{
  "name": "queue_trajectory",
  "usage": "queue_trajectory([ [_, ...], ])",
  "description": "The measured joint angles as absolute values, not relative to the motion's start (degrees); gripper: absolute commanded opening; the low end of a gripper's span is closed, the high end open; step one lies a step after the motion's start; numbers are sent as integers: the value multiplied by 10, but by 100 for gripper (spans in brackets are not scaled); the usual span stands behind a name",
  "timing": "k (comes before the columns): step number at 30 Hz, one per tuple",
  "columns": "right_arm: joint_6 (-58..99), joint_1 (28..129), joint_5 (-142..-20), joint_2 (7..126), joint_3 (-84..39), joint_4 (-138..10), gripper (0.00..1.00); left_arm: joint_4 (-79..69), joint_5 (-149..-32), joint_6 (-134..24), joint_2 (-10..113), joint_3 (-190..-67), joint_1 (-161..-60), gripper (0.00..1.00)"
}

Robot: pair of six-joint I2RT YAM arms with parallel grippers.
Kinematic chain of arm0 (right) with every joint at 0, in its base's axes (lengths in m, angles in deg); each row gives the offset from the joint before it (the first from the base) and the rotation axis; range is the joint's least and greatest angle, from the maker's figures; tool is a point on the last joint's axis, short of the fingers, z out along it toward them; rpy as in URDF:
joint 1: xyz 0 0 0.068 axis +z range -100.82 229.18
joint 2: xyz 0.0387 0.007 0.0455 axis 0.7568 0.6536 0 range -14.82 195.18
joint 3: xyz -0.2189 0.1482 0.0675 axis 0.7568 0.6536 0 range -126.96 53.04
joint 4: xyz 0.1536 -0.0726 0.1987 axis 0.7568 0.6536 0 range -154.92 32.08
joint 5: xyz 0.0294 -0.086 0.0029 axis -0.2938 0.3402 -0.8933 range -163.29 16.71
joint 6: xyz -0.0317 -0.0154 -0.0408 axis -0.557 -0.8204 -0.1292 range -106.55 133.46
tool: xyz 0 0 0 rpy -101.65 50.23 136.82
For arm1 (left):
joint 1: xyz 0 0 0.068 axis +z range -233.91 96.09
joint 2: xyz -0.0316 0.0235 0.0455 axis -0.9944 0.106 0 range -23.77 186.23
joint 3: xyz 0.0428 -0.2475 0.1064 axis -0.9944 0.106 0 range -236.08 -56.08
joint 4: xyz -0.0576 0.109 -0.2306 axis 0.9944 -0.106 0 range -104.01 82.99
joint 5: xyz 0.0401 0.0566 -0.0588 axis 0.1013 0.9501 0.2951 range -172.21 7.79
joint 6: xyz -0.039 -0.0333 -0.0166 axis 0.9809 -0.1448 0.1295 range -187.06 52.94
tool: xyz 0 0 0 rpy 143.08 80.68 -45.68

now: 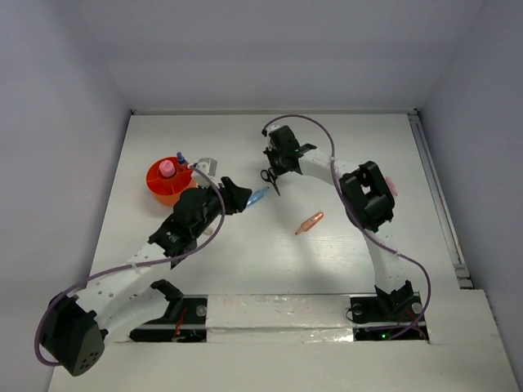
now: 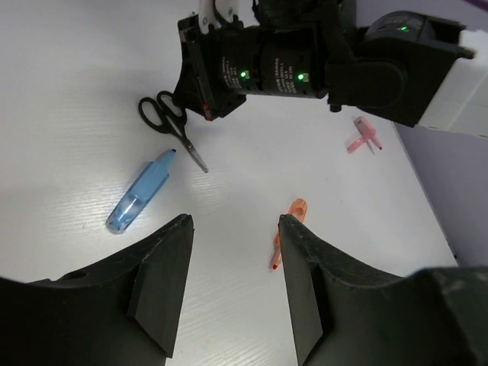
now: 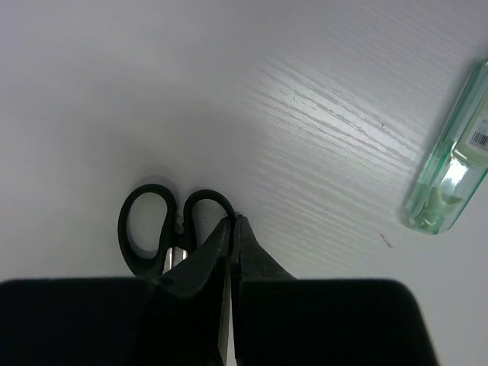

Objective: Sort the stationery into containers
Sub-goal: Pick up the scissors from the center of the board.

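The orange-red cup point(image 1: 155, 186) stands at the left and holds a pink tube point(image 1: 167, 168) and a blue-white marker point(image 1: 181, 158). My left gripper point(image 1: 239, 196) is open and empty, just left of the light blue marker point(image 1: 258, 196), which also shows in the left wrist view point(image 2: 141, 194). The orange marker point(image 1: 309, 222) lies mid-table, beside my left gripper's right finger point(image 2: 301, 259). My right gripper point(image 3: 231, 223) is shut, its tips pinching one handle loop of the black-handled scissors point(image 3: 152, 229), which lie on the table point(image 1: 270, 176). The light blue marker point(image 3: 450, 168) lies beside them.
A small grey piece point(image 1: 204, 166) of my left gripper shows beside the cup. A pink item point(image 2: 362, 137) lies by the right arm's elbow point(image 1: 368, 196). The right arm's purple cable point(image 1: 331, 155) loops above the table. Walls close in the left, back and right sides.
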State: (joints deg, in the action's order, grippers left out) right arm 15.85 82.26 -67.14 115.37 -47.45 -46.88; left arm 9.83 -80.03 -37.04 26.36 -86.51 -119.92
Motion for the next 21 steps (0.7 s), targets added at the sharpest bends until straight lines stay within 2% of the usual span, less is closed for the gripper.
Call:
queue_trajectory([
  [3,138,823,-671,1154,-474,-472,0,99,-801,-364,292,-867,-1199,45],
  [10,125,824,-666,1127,-423,-524,0,125,-828,-338,365,-878,-1170,35],
  [13,127,823,-664,1089,-387,-539,0,143,-849,-331,410,-899,-1157,26],
  [18,144,822,-674,986,-331,-575,0,170,-863,-329,457,-926,-1149,26],
  [21,161,822,-690,928,-309,-598,0,181,-868,-329,475,-942,-1147,30],
])
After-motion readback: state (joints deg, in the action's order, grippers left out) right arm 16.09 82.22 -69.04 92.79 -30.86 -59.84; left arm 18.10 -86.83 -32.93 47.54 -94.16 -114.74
